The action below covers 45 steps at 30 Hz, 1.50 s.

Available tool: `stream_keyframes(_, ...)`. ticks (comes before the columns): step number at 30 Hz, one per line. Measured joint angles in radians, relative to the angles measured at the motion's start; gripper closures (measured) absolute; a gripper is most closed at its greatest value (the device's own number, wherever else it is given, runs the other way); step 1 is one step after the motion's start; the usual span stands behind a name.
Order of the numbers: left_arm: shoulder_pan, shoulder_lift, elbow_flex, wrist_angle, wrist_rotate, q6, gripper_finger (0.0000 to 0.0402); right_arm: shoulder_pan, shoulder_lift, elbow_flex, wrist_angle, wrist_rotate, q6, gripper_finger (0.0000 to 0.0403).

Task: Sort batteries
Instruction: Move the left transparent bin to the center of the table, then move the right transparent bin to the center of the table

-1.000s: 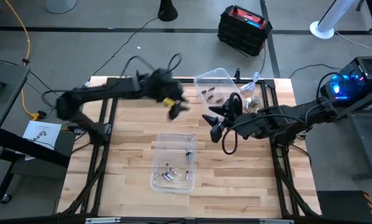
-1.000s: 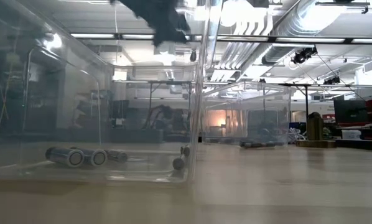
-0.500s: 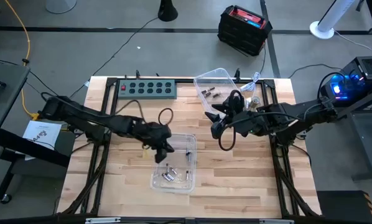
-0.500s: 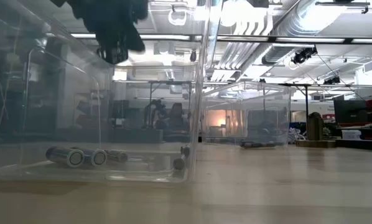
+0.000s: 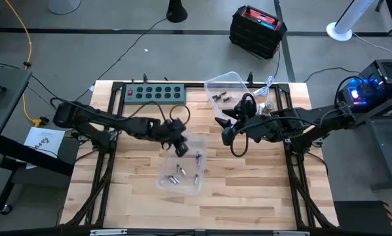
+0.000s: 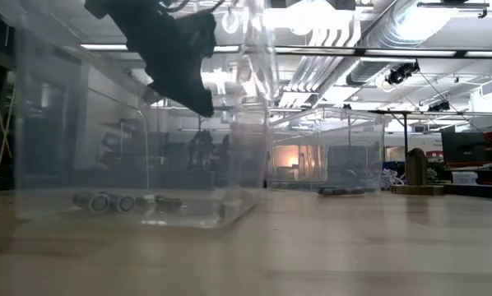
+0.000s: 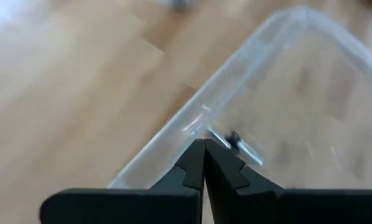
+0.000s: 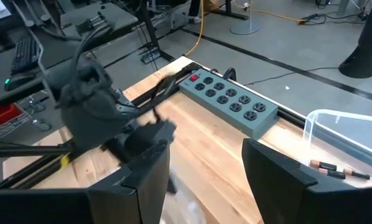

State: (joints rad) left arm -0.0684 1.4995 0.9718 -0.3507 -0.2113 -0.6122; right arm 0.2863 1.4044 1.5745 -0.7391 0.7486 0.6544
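A clear plastic container stands at the table's middle with several batteries on its floor, also seen in the low view. My left gripper is shut at this container's far-left rim. A second clear container at the far side holds more batteries. My right gripper hangs open between the two containers, nothing between its fingers. My left gripper has its shut fingertips on the container's top rim at the far-left side, seemingly pinching the thin wall. It slants down from the table's left. The container's floor appears to rest on the table.
A grey power strip lies along the far edge. A small metal object sits right of the far container. Bare wood lies to the left, right and near side of the middle container.
My left gripper has swung from high near the table's far side down toward the near edge to the middle container's rim, then back a little toward the far edge. The container has slid with it toward the far edge, away from the low camera.
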Motion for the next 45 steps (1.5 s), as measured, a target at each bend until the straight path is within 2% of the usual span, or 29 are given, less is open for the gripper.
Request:
stream_keyframes(6, 0.1, -0.054, 0.001, -0.095, -0.106, 0.057, 0.0401, 0.002, 0.0, 0.0, -0.038, -0.021, 0.038, 0.0206)
stream_keyframes(10, 0.184, -0.088, 0.001, -0.13, -0.192, 0.098, 0.0401, -0.014, 0.006, 0.0, -0.22, -0.014, 0.216, 0.0206)
stream_keyframes(13, 0.252, -0.107, 0.001, -0.128, -0.203, 0.111, 0.0401, -0.056, 0.016, -0.003, -0.374, -0.009, 0.35, 0.0206)
stream_keyframes(16, 0.313, -0.124, 0.001, -0.116, -0.202, 0.137, 0.0401, -0.119, 0.018, -0.027, -0.45, -0.031, 0.426, 0.0206)
stream_keyframes(20, 0.38, -0.132, 0.001, -0.093, -0.202, 0.241, 0.0401, -0.25, 0.019, -0.111, -0.434, -0.157, 0.417, 0.0206)
stream_keyframes(25, 0.445, -0.139, 0.001, -0.055, -0.199, 0.359, 0.0401, -0.437, 0.019, -0.269, -0.297, -0.322, 0.291, 0.0206)
stream_keyframes(29, 0.486, -0.156, 0.0, -0.031, -0.144, 0.359, 0.0401, -0.579, 0.019, -0.394, -0.2, -0.438, 0.227, 0.0206)
stream_keyframes(32, 0.494, -0.201, 0.0, -0.014, -0.112, 0.338, 0.0401, -0.641, 0.019, -0.478, -0.154, -0.54, 0.201, 0.0206)
stream_keyframes(36, 0.49, -0.302, 0.0, 0.014, -0.108, 0.359, 0.0401, -0.62, 0.019, -0.537, -0.138, -0.624, 0.174, 0.0206)
stream_keyframes(39, 0.475, -0.396, 0.0, 0.011, -0.091, 0.38, 0.0401, -0.555, 0.019, -0.542, -0.134, -0.631, 0.186, 0.0206)
stream_keyframes(45, 0.396, -0.58, 0.0, -0.035, 0.02, 0.387, 0.0401, -0.413, 0.012, -0.542, -0.131, -0.621, 0.27, 0.0206)
